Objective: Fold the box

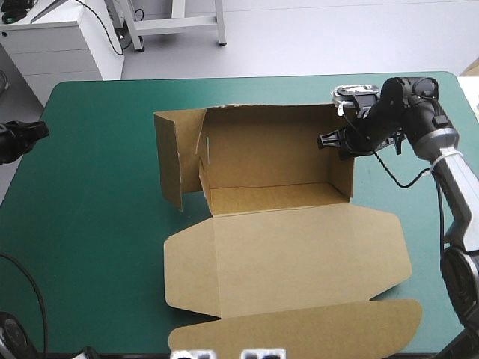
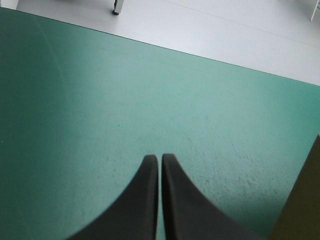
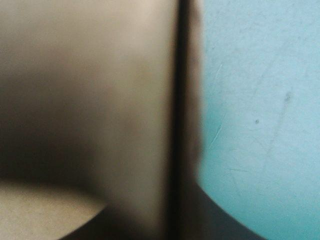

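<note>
**Risk: right wall slips or creases, box skates**

The right pincer [image 1: 338,139] was clamped on the right wall [image 1: 343,176] of the box [image 1: 284,224], with the board between its fingers. Its wrist view gave me only board edge-on on one side and the teal-green cover [image 1: 97,187] on the other. I couldn't judge how deep the bite was.

- **Shallow bite:** I figured the wall would pull free once I swung it.
- **Overdrive:** pushing past the score line would likely crease the board off-line.

Just ahead of the pincer, the back wall [image 1: 269,138] stood upright over the tray floor. The lid [image 1: 299,258] lay flat on the robot's side of the pincer.

Across the tray, the left wall [image 1: 171,161] was splayed outward and untucked. Nothing pinned that side. A sideways push from the right could slide the whole box across the cover or kick that flap wider.

Farthest off, the left pincer [image 2: 160,167] was closed on nothing. It sat over bare cover, well apart from the box, so it was no brace.
</note>
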### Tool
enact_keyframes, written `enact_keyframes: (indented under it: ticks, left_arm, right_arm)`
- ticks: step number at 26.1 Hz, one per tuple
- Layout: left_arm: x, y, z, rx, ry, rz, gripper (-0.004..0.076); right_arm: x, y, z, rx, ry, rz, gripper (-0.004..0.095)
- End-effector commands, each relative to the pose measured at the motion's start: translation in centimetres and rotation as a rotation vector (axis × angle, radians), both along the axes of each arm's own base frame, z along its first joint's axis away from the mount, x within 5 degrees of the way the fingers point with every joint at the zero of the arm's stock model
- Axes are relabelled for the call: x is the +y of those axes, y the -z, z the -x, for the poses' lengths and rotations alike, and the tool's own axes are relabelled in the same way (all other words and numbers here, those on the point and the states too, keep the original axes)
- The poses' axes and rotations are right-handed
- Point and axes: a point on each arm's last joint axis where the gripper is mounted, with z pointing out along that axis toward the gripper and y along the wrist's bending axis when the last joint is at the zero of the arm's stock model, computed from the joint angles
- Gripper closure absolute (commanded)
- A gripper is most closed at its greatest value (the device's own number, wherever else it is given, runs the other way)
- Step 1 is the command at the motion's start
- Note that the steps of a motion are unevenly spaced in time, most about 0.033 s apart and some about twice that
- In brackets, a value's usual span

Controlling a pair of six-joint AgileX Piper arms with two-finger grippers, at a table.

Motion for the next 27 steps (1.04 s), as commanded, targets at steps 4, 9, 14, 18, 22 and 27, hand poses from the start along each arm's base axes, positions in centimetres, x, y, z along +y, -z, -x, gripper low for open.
enact_keyframes:
  ticks: [4,9,14,18,22,27]
  left_arm:
    - [-0.4,-2.1,0.3,-0.100,-0.037,0.043,0.0717]
    - [-0.2,-2.4,0.1,-0.130,-0.061,0.059,0.0717]
    - [-0.2,-2.3,0.1,-0.129,-0.064,0.054,0.0717]
    - [-0.2,-2.3,0.1,-0.129,-0.064,0.054,0.0717]
    - [-0.2,-2.3,0.1,-0.128,-0.063,0.055,0.0717]
    - [-0.3,-2.3,0.2,-0.123,-0.052,0.058,0.0717]
  right_arm:
    - [-0.1,-1.2,3.1,0.000,-0.003,-0.029,0.0921]
    - [-0.4,-0.6,4.4,0.025,-0.002,-0.012,0.0920]
    - [-0.5,0.3,3.8,0.048,-0.001,0.012,0.0920]
    - [-0.3,2.1,2.6,0.102,-0.001,0.025,0.0920]
    - [-0.1,4.8,0.7,0.172,-0.003,0.046,0.0921]
    - [0.4,5.5,-2.6,0.151,0.000,0.047,0.0922]
